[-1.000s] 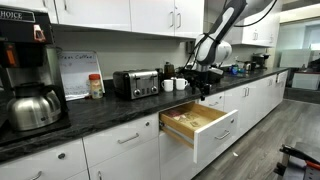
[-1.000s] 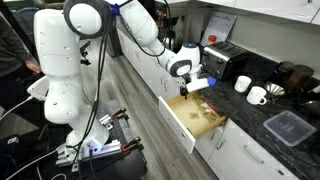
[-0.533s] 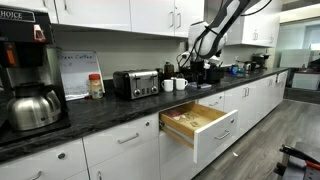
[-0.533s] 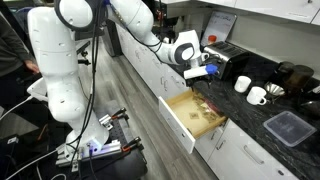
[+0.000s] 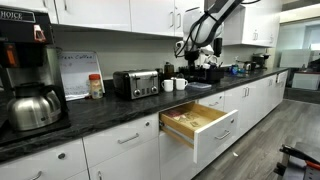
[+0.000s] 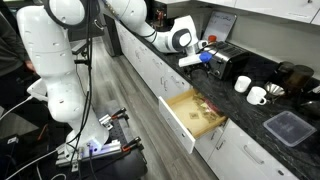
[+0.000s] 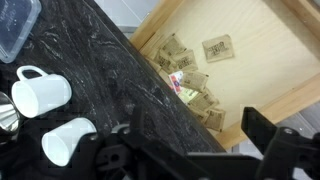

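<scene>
In an exterior view the gripper (image 5: 200, 60) hangs high over the dark counter (image 5: 100, 118), close to the wall cupboards and well above the open drawer (image 5: 212, 135). The drawer is pulled out from under the counter edge. Its pale wooden floor shows, with small packets (image 5: 185, 120) lying towards one side. A toaster (image 5: 137, 83) stands on the counter with two white mugs (image 5: 170, 85) just beside it, and a coffee machine (image 5: 28, 60) stands close by at the near end. From here I cannot tell how the jaws stand.

In an exterior view from across the room the gripper (image 6: 204, 58) is above the counter edge, near the toaster (image 6: 226, 63), and the drawer (image 6: 190, 125) lies below it, out towards the floor side. The mugs (image 6: 243, 84) sit further along the counter, near a clear plastic box (image 6: 291, 127). The white robot base (image 6: 78, 146) stands on a black cart, well apart from the drawer.

In the wrist view the gripper (image 7: 190, 160) comes in from the bottom edge with its fingers (image 7: 280, 150) set wide apart and nothing between them. Beyond them lie the counter (image 7: 110, 70), the two mugs (image 7: 40, 92) standing upright on it, and a corner of the box (image 7: 15, 25). The drawer (image 7: 250, 70) fills the far side, and the packets (image 7: 190, 80) lie in a loose heap against the wall nearest the counter
</scene>
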Action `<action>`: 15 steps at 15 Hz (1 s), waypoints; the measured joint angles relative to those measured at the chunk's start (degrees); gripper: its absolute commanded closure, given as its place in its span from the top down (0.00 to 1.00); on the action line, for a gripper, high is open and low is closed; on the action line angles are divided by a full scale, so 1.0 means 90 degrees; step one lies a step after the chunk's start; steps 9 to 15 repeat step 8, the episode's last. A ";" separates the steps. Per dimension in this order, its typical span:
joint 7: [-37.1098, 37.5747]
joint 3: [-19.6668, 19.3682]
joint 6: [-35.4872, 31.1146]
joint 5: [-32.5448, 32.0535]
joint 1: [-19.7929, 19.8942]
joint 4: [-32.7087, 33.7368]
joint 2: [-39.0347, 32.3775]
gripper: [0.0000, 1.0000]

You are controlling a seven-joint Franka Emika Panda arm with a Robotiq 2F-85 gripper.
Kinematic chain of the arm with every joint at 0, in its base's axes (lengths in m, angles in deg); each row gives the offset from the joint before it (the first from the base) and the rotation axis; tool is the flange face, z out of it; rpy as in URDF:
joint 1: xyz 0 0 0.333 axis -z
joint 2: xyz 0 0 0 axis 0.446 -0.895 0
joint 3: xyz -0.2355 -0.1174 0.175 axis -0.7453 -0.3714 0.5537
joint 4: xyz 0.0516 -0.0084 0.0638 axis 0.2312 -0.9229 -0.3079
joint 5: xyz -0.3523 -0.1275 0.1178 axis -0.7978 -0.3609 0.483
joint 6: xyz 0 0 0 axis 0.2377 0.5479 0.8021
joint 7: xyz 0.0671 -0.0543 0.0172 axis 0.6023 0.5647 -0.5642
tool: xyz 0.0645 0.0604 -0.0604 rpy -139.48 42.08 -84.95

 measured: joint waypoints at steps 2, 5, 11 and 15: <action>0.0035 0.0135 0.0000 0.0131 0.0086 0.0000 0.0136 1.00; 0.0053 0.0234 0.0004 0.0283 0.0174 -0.0003 0.0308 1.00; 0.0054 0.0267 0.0026 0.0284 0.0201 -0.0016 0.0369 1.00; 0.0054 0.0267 0.0026 0.0284 0.0201 -0.0016 0.0369 1.00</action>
